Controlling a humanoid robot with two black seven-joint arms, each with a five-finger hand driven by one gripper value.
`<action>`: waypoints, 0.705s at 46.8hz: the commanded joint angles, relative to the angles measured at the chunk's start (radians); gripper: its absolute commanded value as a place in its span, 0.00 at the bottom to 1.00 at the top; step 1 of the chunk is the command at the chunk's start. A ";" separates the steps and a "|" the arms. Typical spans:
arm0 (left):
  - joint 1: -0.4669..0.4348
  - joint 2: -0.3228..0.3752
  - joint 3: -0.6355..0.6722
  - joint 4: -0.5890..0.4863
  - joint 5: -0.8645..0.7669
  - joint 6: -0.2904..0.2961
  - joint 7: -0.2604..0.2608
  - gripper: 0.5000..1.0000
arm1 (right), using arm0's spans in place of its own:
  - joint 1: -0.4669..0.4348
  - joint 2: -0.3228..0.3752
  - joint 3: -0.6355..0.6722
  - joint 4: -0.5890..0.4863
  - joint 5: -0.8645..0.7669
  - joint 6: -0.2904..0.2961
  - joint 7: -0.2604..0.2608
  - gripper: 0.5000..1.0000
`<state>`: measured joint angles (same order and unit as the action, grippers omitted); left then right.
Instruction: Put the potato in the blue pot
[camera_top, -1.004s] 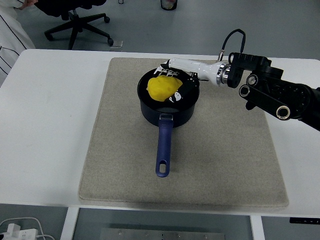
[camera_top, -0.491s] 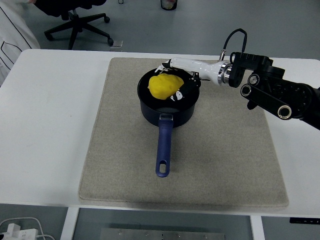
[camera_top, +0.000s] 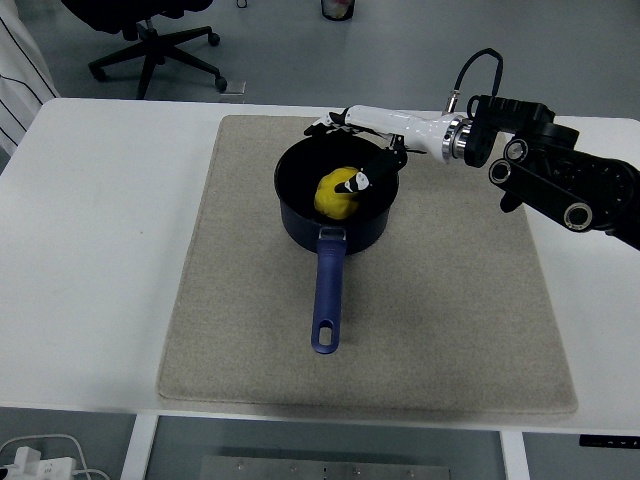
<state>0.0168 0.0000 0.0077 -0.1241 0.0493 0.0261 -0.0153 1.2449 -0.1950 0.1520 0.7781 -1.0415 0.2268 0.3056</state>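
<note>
**Potato down in the pot, my hand open above it**

My right hand (camera_top: 362, 150) reaches in over the far rim of the round dark-blue metal pot (camera_top: 292, 215), its white forearm shell stretching back toward my black arm. My fingers are spread and grasp nothing: some lie along the rim's far side, and one black-tipped fingertip (camera_top: 362, 181) hangs just over the lumpy yellow potato (camera_top: 335, 197), touching it or nearly so; I cannot tell which. The potato sits directly below my palm, on the bottom of the pot and inside its wall, so I judge the placing itself done.

The pot rests on the beige fabric mat (camera_top: 450, 330) below my hand, its long blue handle (camera_top: 326, 297) pointing away from my wrist toward the table's near edge, which leaves the far rim free for my reach. What remains, I judge, is lifting clear without catching that rim.

My left hand is out of view.
</note>
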 joint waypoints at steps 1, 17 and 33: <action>0.000 0.000 0.000 0.000 0.000 0.000 0.000 0.99 | -0.004 -0.033 0.004 0.003 0.050 0.031 0.000 0.72; 0.000 0.000 0.000 0.000 0.001 0.000 0.000 0.99 | -0.028 -0.107 0.077 0.000 0.354 0.026 0.000 0.72; 0.000 0.000 0.000 0.000 0.000 0.000 0.000 0.99 | -0.154 -0.130 0.193 0.000 0.509 -0.066 0.003 0.86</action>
<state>0.0169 0.0000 0.0077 -0.1242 0.0498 0.0260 -0.0154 1.1240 -0.3241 0.3074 0.7780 -0.5759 0.1526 0.3132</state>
